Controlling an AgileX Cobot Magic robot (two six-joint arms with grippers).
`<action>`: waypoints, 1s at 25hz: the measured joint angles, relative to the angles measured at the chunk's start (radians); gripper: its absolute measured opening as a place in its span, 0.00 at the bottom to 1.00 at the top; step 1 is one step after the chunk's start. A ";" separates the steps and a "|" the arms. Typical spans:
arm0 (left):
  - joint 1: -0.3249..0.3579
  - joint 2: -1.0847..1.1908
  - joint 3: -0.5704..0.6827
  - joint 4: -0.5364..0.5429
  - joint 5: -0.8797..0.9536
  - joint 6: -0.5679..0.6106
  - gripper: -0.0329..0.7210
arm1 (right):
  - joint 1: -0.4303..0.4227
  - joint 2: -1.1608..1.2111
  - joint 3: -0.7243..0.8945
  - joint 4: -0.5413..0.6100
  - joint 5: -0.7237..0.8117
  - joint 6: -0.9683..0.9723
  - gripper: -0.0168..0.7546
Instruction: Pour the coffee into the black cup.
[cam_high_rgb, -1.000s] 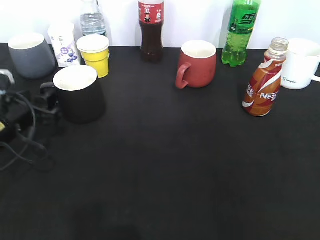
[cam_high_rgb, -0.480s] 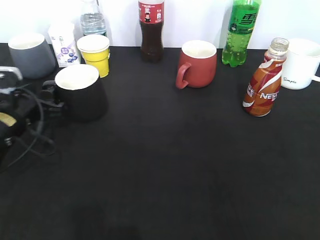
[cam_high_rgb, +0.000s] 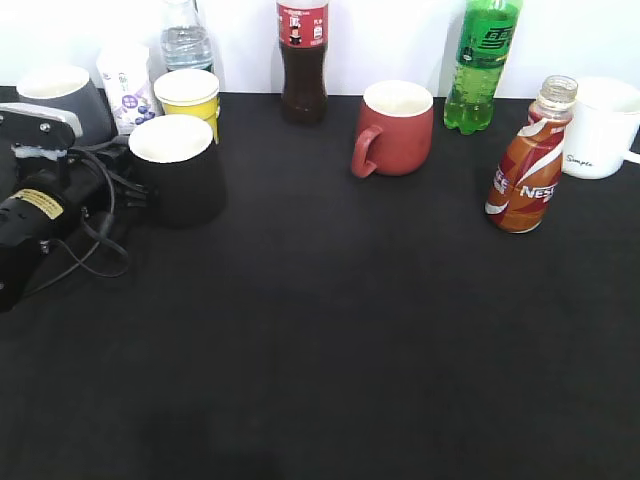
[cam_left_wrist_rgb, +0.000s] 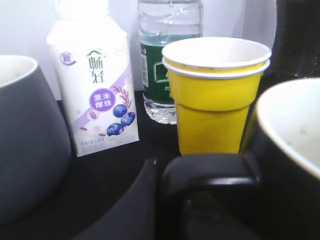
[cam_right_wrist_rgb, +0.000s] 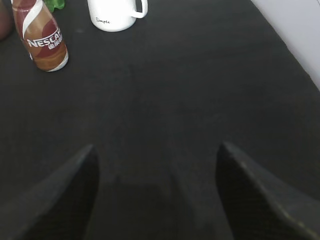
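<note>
1. The left gripper (cam_high_rgb: 135, 185) is found at the 9 o'clock edge of the exterior view, at the handle (cam_left_wrist_rgb: 207, 172) of the black cup (cam_high_rgb: 178, 170). In the left wrist view one dark finger (cam_left_wrist_rgb: 135, 205) is seen just beside the handle; whether the handle is clamped cannot be told.
2. The right gripper (cam_right_wrist_rgb: 155, 165) is seen only in the right wrist view, its two dark fingers spread wide apart over bare black table (cam_high_rgb: 330, 350), with nothing held between them.
3. The black cup is stood upright at about 10 o'clock in the exterior view, its white inside visible.
4. The coffee (cam_high_rgb: 528, 165) is located at about 2 o'clock in the exterior view, upright and uncapped, well apart from the black cup and untouched by either gripper.
5. A white mug (cam_high_rgb: 602, 128) is noted just beside the coffee, at its 2 o'clock.
6. A yellow paper cup (cam_high_rgb: 190, 100), a grey mug (cam_high_rgb: 60, 90), a yoghurt drink carton (cam_left_wrist_rgb: 95, 85) and a water bottle (cam_left_wrist_rgb: 167, 55) are recorded close behind the black cup.
7. A red mug (cam_high_rgb: 392, 128), a cola bottle (cam_high_rgb: 302, 60) and a green soda bottle (cam_high_rgb: 482, 65) are lined toward 12 o'clock.
</note>
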 joint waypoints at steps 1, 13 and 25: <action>0.000 -0.010 0.009 0.001 0.000 0.001 0.09 | 0.000 0.000 0.000 0.000 0.000 0.000 0.76; 0.000 -0.310 0.229 0.217 -0.004 -0.171 0.09 | 0.000 0.000 0.000 0.000 0.000 0.000 0.76; -0.071 -0.319 0.146 0.234 0.024 -0.190 0.09 | 0.000 0.167 -0.022 0.000 -0.449 -0.099 0.76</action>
